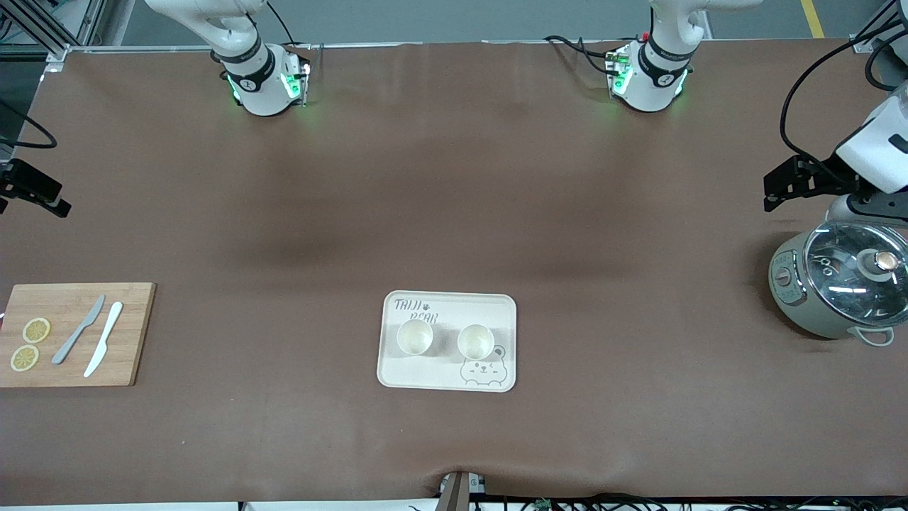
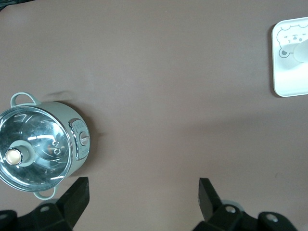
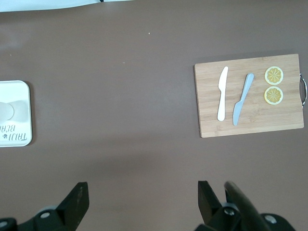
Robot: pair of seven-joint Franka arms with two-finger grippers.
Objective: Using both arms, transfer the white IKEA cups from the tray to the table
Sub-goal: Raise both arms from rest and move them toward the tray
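Two white cups stand upright side by side on the cream bear-print tray (image 1: 496,312) near the middle of the table: one cup (image 1: 414,336) toward the right arm's end, the other (image 1: 475,341) toward the left arm's end. My left gripper (image 1: 773,193) is open and empty above the table beside the cooker; it also shows in the left wrist view (image 2: 143,195), with the tray's edge (image 2: 284,82) and part of a cup (image 2: 302,50). My right gripper (image 1: 53,199) is open and empty at the right arm's end of the table; the right wrist view shows it (image 3: 142,195) over bare mat, with the tray (image 3: 19,132).
A grey-green glass-lidded cooker (image 1: 840,287) stands at the left arm's end, also in the left wrist view (image 2: 41,149). A wooden cutting board (image 1: 128,312) with two knives and two lemon slices lies at the right arm's end, also in the right wrist view (image 3: 207,110).
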